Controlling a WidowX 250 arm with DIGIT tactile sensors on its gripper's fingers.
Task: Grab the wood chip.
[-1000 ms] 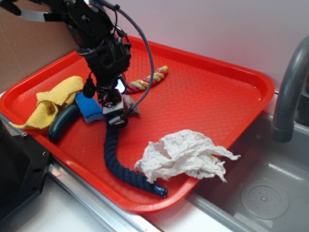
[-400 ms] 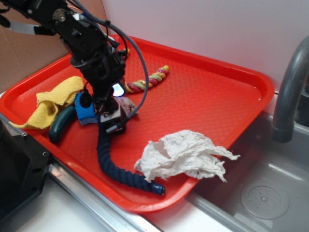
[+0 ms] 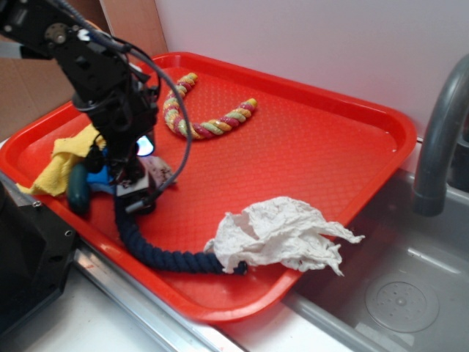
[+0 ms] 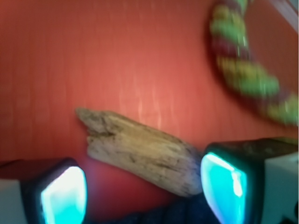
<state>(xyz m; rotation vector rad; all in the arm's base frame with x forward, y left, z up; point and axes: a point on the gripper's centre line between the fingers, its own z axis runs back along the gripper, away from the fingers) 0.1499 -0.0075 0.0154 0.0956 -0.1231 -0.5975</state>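
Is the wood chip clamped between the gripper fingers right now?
No: in the wrist view the wood chip lies on the red tray, with the fingers spread apart.

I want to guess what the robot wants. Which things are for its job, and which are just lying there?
For the job:
wood chip
gripper

Just lying about:
navy rope
colorful rope
crumpled paper
yellow cloth
red tray

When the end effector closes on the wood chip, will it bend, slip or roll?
The wood chip looks stiff, with a rough grain, so it probably will not bend or slip. Its flat, irregular shape makes rolling unlikely. It seems small and probably light, so it may shift on the red tray.
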